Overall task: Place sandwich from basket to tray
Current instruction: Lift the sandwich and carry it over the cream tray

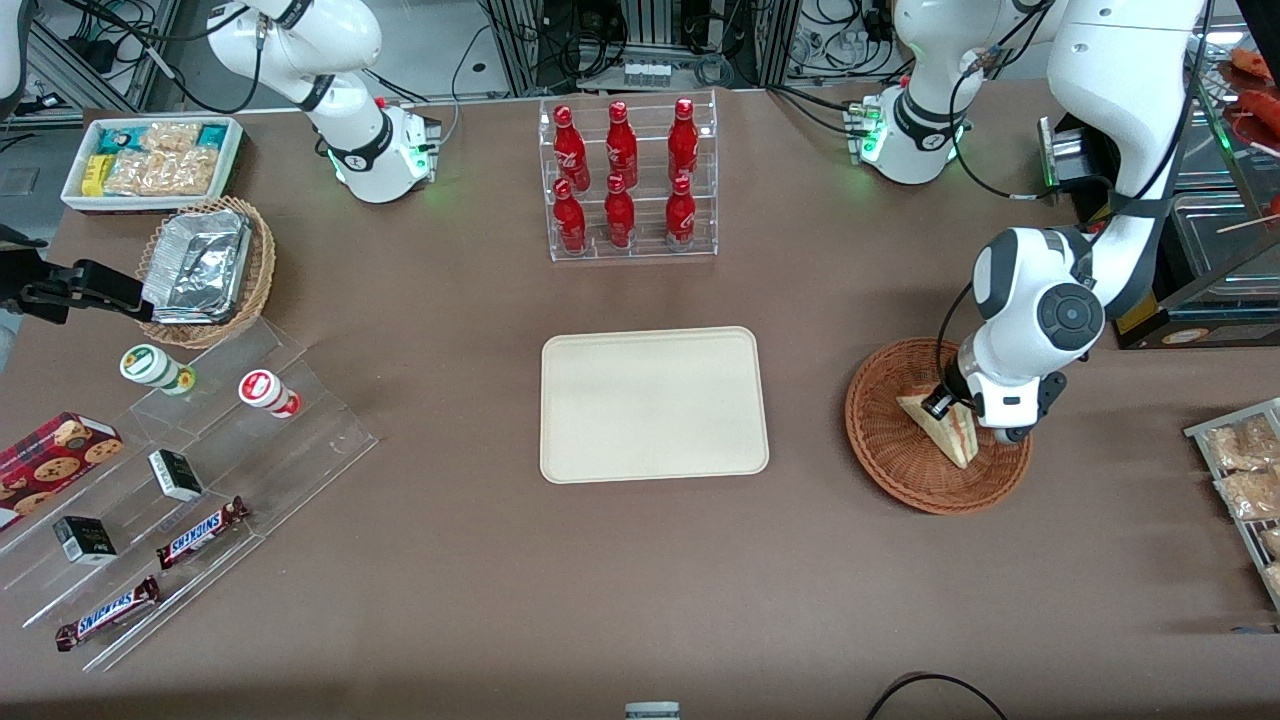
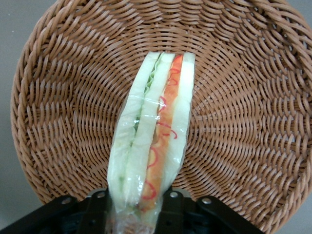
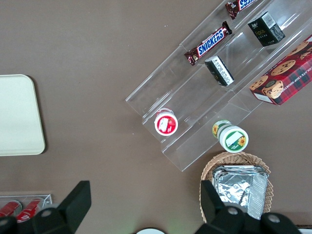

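Sandwich (image 2: pixel 151 131) in basket (image 2: pixel 58 122), gripper (image 2: pixel 134 207) fingers (image 2: pixel 171 207) flanking it, touching

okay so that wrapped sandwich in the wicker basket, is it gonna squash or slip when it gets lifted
The sandwich is probably soft: pale bread that hard squeezing would likely dent. Its glossy clear wrap looks slippery. The gripper has its fingers on either side of the wedge's narrow end over the basket, so it may droop.

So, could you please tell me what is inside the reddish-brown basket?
The basket holds only the wrapped sandwich, gripper jaws closed on one end. The weave under it is covered.
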